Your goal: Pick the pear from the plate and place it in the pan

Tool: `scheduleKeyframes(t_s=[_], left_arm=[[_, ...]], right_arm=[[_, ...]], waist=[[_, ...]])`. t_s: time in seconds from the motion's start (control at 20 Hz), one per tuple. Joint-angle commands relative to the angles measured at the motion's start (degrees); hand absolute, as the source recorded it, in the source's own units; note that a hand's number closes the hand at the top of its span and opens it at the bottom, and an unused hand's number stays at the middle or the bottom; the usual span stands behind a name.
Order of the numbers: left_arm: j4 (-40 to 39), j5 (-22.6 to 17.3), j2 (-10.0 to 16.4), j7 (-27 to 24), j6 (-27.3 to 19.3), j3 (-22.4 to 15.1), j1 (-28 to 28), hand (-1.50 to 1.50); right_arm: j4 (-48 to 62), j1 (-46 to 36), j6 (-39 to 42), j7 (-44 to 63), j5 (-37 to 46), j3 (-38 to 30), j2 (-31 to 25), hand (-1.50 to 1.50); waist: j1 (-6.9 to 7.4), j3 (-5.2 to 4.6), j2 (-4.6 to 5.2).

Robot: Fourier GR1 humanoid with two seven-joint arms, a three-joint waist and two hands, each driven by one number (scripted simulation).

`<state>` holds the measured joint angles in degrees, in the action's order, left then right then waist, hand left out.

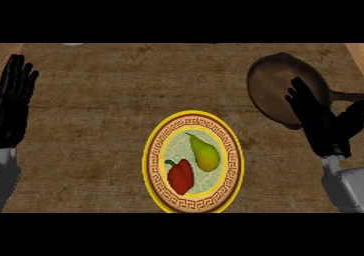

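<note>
A green-yellow pear (203, 153) lies on a round plate (157, 150) with a yellow rim and patterned border, low in the middle of the head view. Beside the pear on the same plate lies a red bell pepper (180, 176). A dark brown pan (274, 85) sits at the upper right, its handle pointing right. My right hand (324, 124) is open, fingers straight and up, over the pan's near edge, to the right of the plate and apart from the pear. At the left edge my left hand (11, 102) rests open, fingers up.
The counter's top (104, 100) is a brown wooden surface. A pale object (73, 44) barely shows at the top left edge. Lighter wooden strips run along the left and right sides.
</note>
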<state>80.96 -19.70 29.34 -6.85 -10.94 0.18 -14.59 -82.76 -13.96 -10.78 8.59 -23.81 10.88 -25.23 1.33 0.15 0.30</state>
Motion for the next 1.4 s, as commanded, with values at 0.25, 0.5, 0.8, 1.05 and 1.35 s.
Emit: scheduleKeyframes(t_s=[0.25,0.5,0.8,1.05,1.35], left_arm=[[0.03,-3.31,-8.87,8.13,8.29,-13.25,-0.45,0.00],[-0.45,-4.40,-13.90,12.26,7.74,-17.60,1.65,0.00],[0.56,-3.32,-15.31,12.80,5.99,-18.75,4.38,0.00],[3.37,-3.05,-15.58,16.03,3.67,-19.26,4.26,0.00],[2.98,-3.77,-13.90,14.12,5.25,-17.21,6.57,0.00]], right_arm=[[-7.02,-20.66,21.23,-2.99,7.20,20.82,3.83,1.50],[1.25,-26.82,17.04,-18.81,24.30,24.66,5.05,-1.50],[9.45,-35.39,25.59,-24.97,30.84,30.60,5.71,-1.50],[8.05,-43.67,33.44,-13.81,42.94,41.92,2.78,-1.50],[5.62,-51.39,44.83,-0.65,50.91,50.71,8.12,-1.50]], waist=[[7.38,-0.51,1.55],[4.43,-0.02,1.18],[1.84,-0.21,0.15],[1.45,-0.34,-1.03],[-0.39,-0.32,-1.08]])
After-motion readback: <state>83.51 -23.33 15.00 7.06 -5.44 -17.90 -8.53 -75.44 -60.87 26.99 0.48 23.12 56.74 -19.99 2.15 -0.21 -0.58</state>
